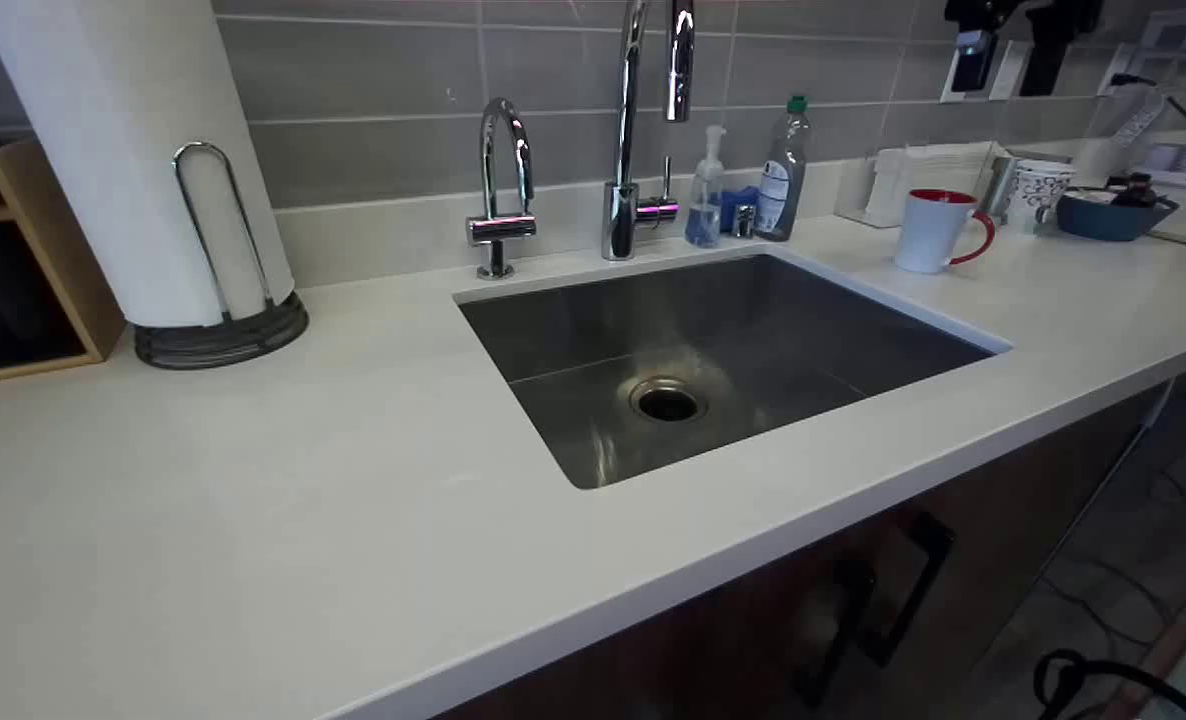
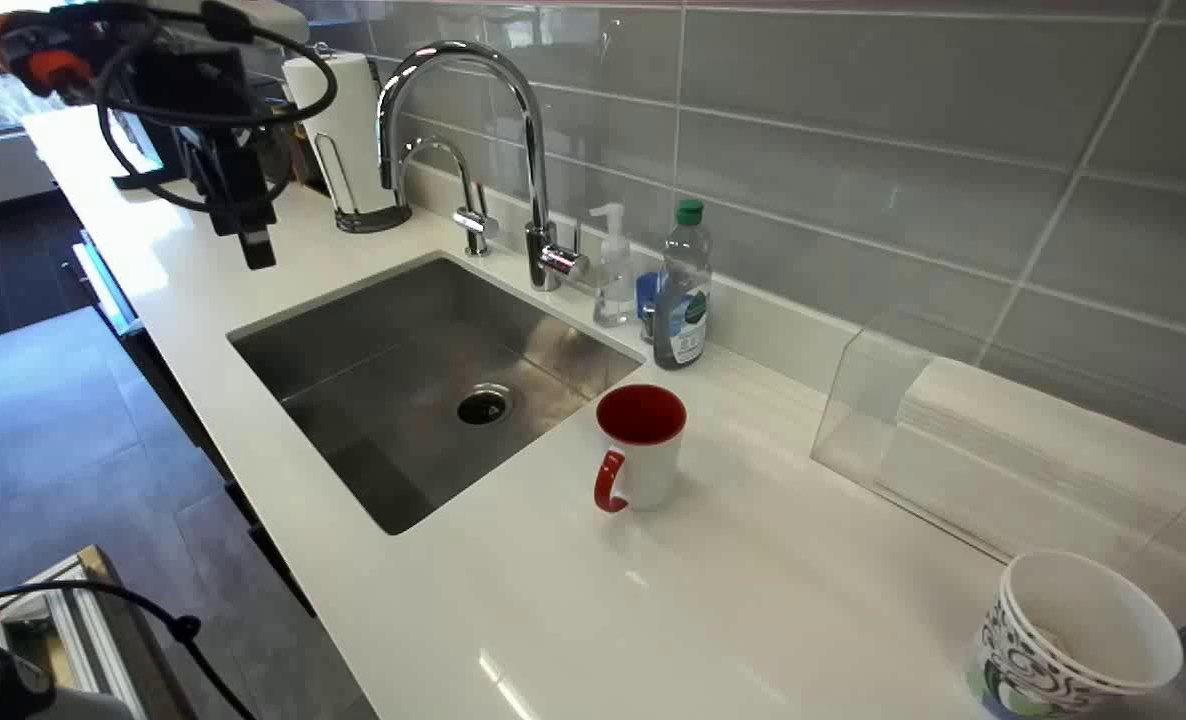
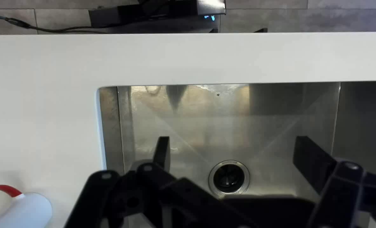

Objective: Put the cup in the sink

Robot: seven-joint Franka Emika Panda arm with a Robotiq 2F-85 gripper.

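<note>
Beside the sink (image 1: pixel 753 365), cup (image 2: pixel 650 472) whole in both exterior views, cropped in wrist view, tool (image 3: pixel 231 148) spread wide

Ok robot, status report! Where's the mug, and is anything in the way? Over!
Jaws open, empty. Red-handled white mug upright on counter, beside stainless-steel sink. Tall chrome faucet arches over sink, might get in the way.

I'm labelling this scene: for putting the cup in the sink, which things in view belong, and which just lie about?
Job: red-handled white mug, sink, open claw.
Lying about: paper towel roll, pump bottle, green-capped bottle, patterned cups, blue bowl.
</note>
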